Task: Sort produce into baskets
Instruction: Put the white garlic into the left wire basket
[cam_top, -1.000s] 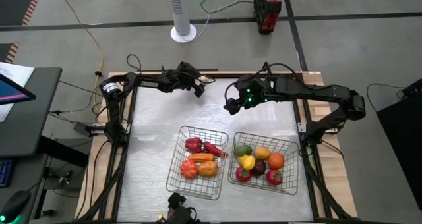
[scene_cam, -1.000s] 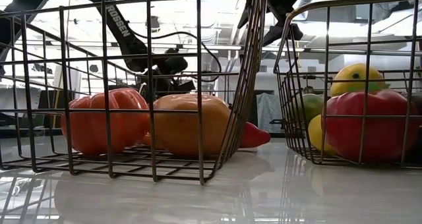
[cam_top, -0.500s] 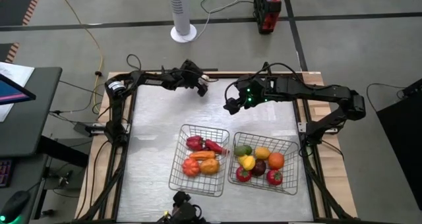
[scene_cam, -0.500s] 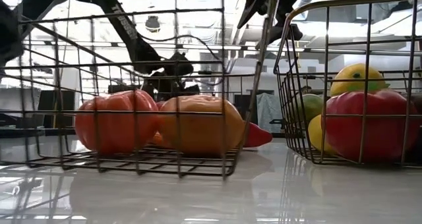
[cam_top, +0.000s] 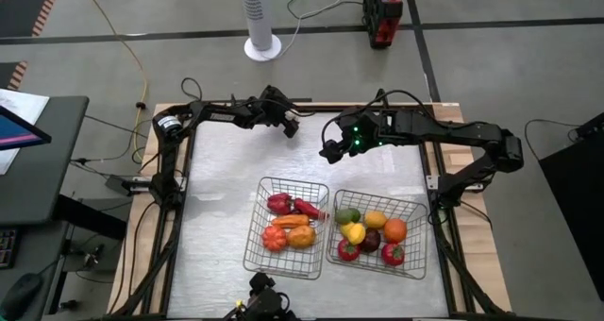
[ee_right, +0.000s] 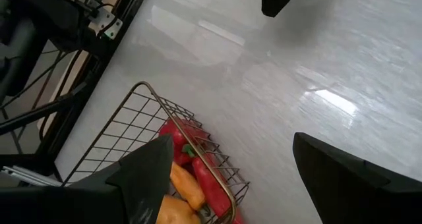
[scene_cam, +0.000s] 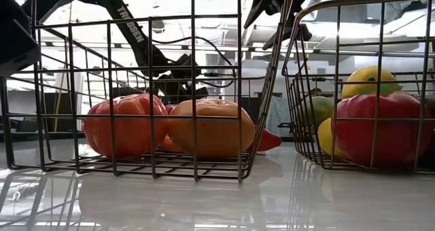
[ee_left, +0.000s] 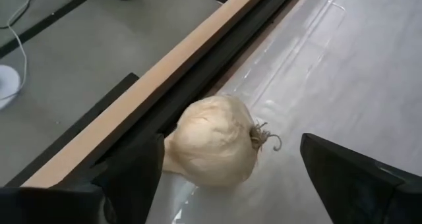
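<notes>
Left gripper (ee_left: 224, 178) fingers spread wide around the whitish onion (ee_left: 214, 140) at the table's far edge, apparently not touching. Right gripper (cam_top: 330, 151) released, hovering mid-table. Left basket (cam_top: 253, 255): red pepper (cam_top: 307, 211) lying diagonally, orange pieces. Right basket (cam_top: 417, 236): mixed round produce.

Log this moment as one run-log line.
left gripper: jaws open around onion at table's far edge | right gripper: open, hovering | baskets: filled
</notes>
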